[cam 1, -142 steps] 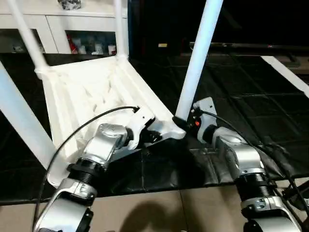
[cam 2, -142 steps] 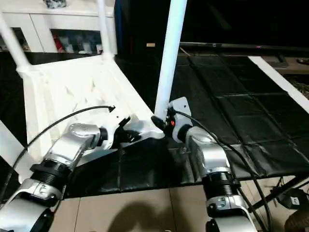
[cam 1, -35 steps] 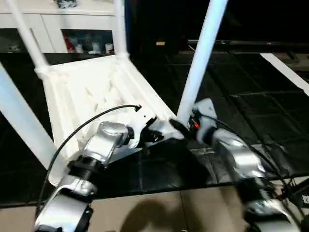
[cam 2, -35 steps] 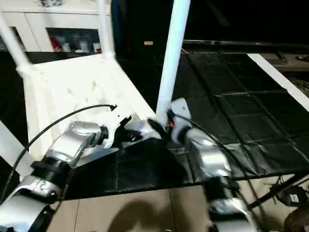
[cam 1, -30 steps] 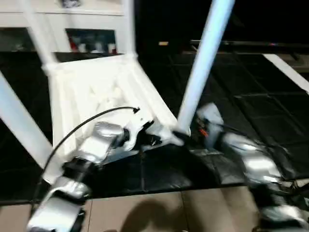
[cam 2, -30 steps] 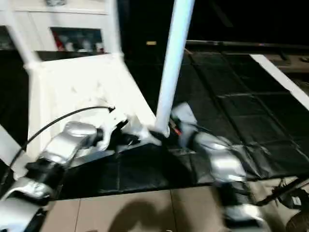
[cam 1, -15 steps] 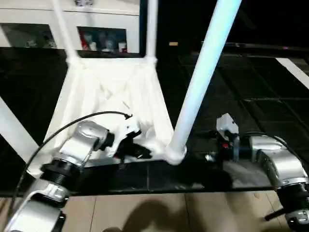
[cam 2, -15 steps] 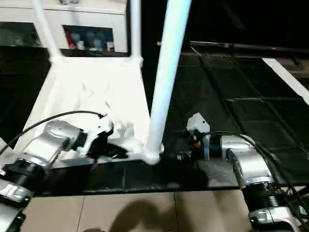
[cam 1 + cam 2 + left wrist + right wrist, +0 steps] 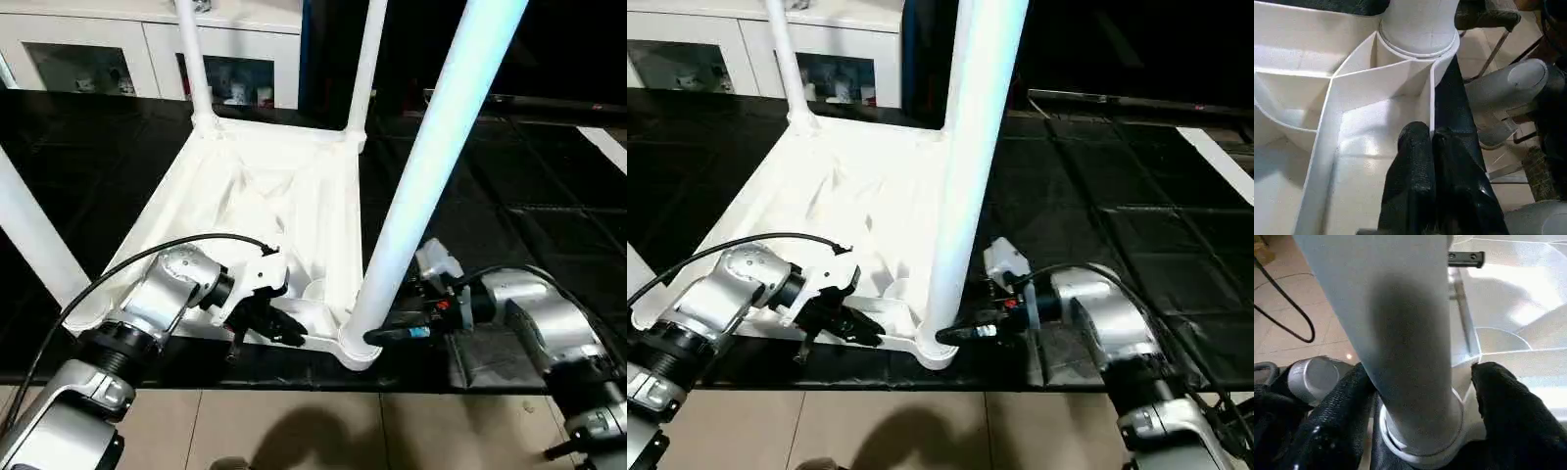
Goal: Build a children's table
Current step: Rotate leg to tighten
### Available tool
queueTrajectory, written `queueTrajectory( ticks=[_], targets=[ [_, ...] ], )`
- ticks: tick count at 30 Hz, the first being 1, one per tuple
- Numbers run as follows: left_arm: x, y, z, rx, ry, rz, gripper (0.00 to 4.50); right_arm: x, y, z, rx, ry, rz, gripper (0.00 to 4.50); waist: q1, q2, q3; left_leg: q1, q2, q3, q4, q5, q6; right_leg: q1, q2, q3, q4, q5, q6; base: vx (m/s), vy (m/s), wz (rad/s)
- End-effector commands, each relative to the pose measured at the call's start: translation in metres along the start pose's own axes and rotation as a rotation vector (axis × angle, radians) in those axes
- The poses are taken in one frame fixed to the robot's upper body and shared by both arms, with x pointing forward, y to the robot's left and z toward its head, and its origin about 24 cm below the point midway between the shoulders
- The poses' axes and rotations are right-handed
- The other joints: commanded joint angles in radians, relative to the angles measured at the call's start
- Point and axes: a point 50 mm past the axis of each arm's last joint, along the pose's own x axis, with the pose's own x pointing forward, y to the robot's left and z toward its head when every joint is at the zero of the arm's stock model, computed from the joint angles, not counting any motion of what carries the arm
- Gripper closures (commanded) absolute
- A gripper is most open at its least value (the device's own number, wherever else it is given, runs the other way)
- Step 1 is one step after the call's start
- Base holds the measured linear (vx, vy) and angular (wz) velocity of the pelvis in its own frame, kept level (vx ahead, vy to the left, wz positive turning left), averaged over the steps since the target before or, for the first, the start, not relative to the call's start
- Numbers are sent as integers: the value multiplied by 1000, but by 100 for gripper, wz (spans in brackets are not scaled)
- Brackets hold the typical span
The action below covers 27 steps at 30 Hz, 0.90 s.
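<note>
The children's table lies upside down on the black mat, its ribbed white top facing up with its legs standing in the corner sockets. The near-right leg rises tall in front of me. My left gripper is shut on the thin front rim of the top, just left of that leg's socket; in the left wrist view the rim wall runs down between its fingers. My right gripper is open and straddles the leg's base, one finger against it, the other a little apart.
Two thinner legs stand at the far corners, another at the near left. A white cabinet with glass doors stands behind. Black mat tiles spread to the right; beige floor lies at the near edge.
The whole view has shifted. My right gripper, which stood apart to the right of the leg half a second ago, now has its fingers around the leg's base. My left gripper keeps its hold.
</note>
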Motion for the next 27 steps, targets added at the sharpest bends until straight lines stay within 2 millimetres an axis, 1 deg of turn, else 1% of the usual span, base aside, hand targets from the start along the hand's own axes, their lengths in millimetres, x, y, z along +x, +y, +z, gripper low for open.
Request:
queueTrajectory(
  ticks=[1, 2, 3, 5, 6, 7, 10, 11, 12, 17, 18, 19, 22, 23, 24, 25, 26, 27],
  targets=[
    [5, 0, 11, 62, 15, -65, 450, 0, -4, 6, -28, 10, 8, 150, -9, -1, -65, 10, 30, -1, -64, -202, 30, 49, -78, 48, -75, -275, -181, 0, 0, 0],
    [5, 0, 11, 62, 15, -65, 450, 0, -4, 6, -28, 10, 8, 165, -10, 1, -65, 9, 30, -1, -65, -203, 31, 49, -79, 47, -75, -277, -182, 0, 0, 0],
    [5, 0, 11, 62, 16, -65, 450, 1, -4, 6, -27, 10, 12, 165, -10, 2, -65, 10, 30, -1, -64, -206, 30, 48, -79, 47, -76, -282, -182, 0, 0, 0],
    [5, 0, 11, 63, 17, -64, 450, 1, -4, 5, -22, 12, 23, 175, -10, 0, -64, 9, 30, -1, -64, -210, 30, 49, -79, 47, -77, -293, -178, 0, 0, 0],
    [5, 0, 11, 63, 17, -64, 450, 1, -4, 5, -22, 12, 23, 186, -10, 1, -64, 9, 30, -1, -64, -211, 29, 49, -80, 47, -77, -298, -176, 0, 0, 0],
    [5, 0, 11, 63, 17, -63, 450, 1, -4, 5, -20, 13, 27, 207, -10, 0, -64, 10, 30, -1, -64, -209, 28, 48, -79, 47, -77, -304, -175, 0, 0, 0],
    [4, 0, 10, 63, 18, -63, 450, 1, -5, 5, -15, 14, 37, 213, -10, 0, -65, 9, 30, -1, -64, -202, 29, 48, -79, 48, -76, -292, -173, 0, 0, 0],
    [4, 0, 10, 63, 18, -62, 450, 1, -5, 5, -13, 13, 40, 237, -10, -1, -65, 9, 29, -1, -64, -201, 30, 49, -79, 48, -76, -290, -174, 0, 0, 0],
    [4, 0, 9, 63, 19, -61, 450, 1, -4, 5, -11, 13, 42, 243, -9, 0, -65, 9, 30, -1, -64, -202, 30, 48, -79, 48, -76, -290, -175, 0, 0, 0],
    [4, 1, 9, 60, 16, -53, 450, 2, -4, 4, -3, 7, 55, 252, -9, 0, -65, 9, 29, -1, -63, -204, 30, 48, -78, 47, -76, -297, -174, 0, 0, 0],
    [4, 2, 9, 56, 12, -46, 450, 3, -4, 4, 0, 4, 60, 252, -9, -2, -66, 9, 30, -1, -63, -201, 30, 49, -79, 47, -76, -299, -172, 0, 0, 0],
    [4, 3, 9, 49, 7, -37, 450, 4, -3, 4, 3, -2, 62, 253, -9, 3, -66, 9, 30, -1, -63, -201, 30, 48, -79, 48, -76, -296, -173, 0, 0, 0],
    [4, 4, 9, 30, -2, -19, 450, 6, -2, 3, 13, -13, 59, 254, -10, 1, -65, 10, 30, -1, -64, -207, 28, 48, -78, 47, -77, -297, -175, 0, 0, 0],
    [4, 6, 9, 8, -18, 7, 450, 8, -2, 3, 18, -29, 37, 254, -10, 8, -65, 10, 29, -1, -64, -210, 25, 47, -78, 48, -77, -299, -175, 0, 0, 0],
    [4, 8, 10, -12, -32, 34, 450, 11, -2, 4, 25, -47, 15, 254, -11, 6, -64, 11, 28, 0, -63, -217, 23, 47, -76, 48, -79, -304, -172, 0, 0, 0],
    [4, 10, 11, -29, -43, 55, 450, 13, -2, 5, 30, -61, -4, 254, -11, 6, -64, 12, 28, -1, -64, -221, 20, 47, -77, 48, -79, -311, -171, 0, 0, 0],
    [5, 17, 14, -67, -82, 140, 450, 20, -7, 5, 55, -87, -100, 254, -12, 5, -64, 12, 27, -3, -65, -228, 15, 47, -78, 47, -82, -331, -166, 0, 0, 0],
    [5, 17, 14, -67, -82, 140, 450, 20, -7, 5, 55, -87, -100, 254, -13, 5, -62, 11, 26, -2, -66, -228, 12, 47, -76, 47, -83, -336, -160, 0, 0, 0]
  ],
)
